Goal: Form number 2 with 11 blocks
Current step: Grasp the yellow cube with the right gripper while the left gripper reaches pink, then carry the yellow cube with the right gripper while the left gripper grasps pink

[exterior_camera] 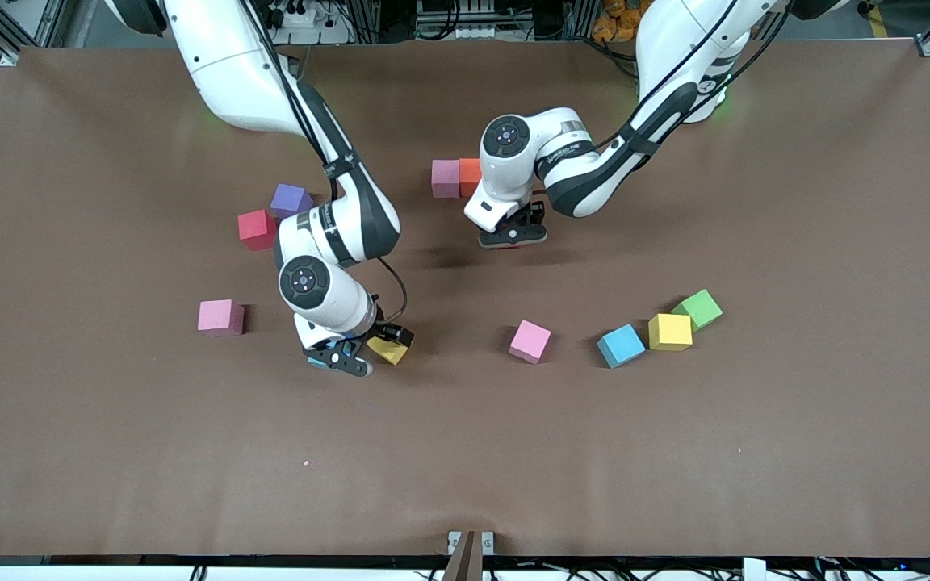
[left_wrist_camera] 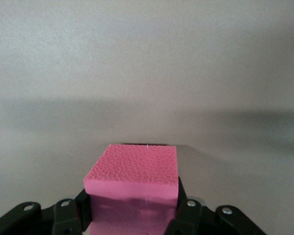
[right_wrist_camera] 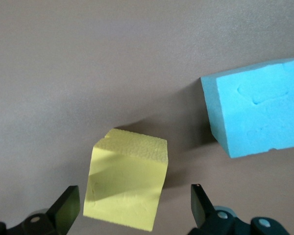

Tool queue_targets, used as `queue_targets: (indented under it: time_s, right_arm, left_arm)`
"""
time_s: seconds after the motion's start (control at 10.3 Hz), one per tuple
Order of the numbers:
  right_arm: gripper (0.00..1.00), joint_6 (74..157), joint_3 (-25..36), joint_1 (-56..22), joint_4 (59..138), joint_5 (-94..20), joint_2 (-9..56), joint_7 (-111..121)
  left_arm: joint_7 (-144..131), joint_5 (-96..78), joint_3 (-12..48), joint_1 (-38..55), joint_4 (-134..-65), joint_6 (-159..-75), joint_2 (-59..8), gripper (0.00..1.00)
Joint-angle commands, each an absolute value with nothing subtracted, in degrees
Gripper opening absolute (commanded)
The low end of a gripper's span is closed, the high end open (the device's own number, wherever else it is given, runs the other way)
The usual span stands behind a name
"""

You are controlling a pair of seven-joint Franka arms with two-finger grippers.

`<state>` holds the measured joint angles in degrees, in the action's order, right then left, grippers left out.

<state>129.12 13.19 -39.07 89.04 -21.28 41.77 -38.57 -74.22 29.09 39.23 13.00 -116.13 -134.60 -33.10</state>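
Brown bench (exterior_camera: 675,452): it carries scattered foam cubes; no digit is formed yet.
Front view, pair: a pink cube (exterior_camera: 446,178) and an orange cube (exterior_camera: 470,177) touch side by side near the bases.
Front view, left gripper (exterior_camera: 512,236): it hangs low, just nearer the camera than that pair, with a sliver of pink under it.
Front view, right gripper (exterior_camera: 349,356): low at a yellow cube (exterior_camera: 389,349).
Front view, loose cubes: crimson (exterior_camera: 257,230) and purple (exterior_camera: 291,200) sit together toward the right arm's end; pink (exterior_camera: 220,317) lies nearer the camera; another pink (exterior_camera: 530,341) mid-bench; blue (exterior_camera: 621,345), yellow (exterior_camera: 670,332) and green (exterior_camera: 697,310) in a touching row toward the left arm's end.
Left wrist view: jaws clamped on a pink cube (left_wrist_camera: 133,181) over bare bench.
Right wrist view: jaws apart, one on each side of the tilted yellow cube (right_wrist_camera: 127,183), not touching it; a blue cube (right_wrist_camera: 257,112) lies just beside it.
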Motion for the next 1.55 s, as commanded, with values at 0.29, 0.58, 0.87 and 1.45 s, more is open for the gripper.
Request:
queue_targets:
  time_s: [0.29,0.58,0.87,1.45]
  right_arm:
    - [1.0,128.6,12.4,-38.8,84.3,-21.8,46.4,-47.1]
    - [1.0,127.9,12.4,-38.8,83.6,-21.5,47.3,-47.8]
    - [1.0,123.7,12.5,-38.1,81.0,-21.0,47.5,-47.9]
    - [0.76,123.2,12.6,-38.2,80.5,-20.0,47.4,-48.2]
  left_arm:
    - [-73.8,31.5,39.3,14.2,-117.1,-135.3,-33.5,0.43]
    - [-73.8,32.9,39.3,14.2,-117.9,-135.3,-33.5,0.44]
    - [-74.9,33.0,39.3,14.1,-117.4,-135.3,-33.4,1.0]
    - [-79.5,31.6,39.5,9.9,-114.7,-134.7,-28.8,1.0]
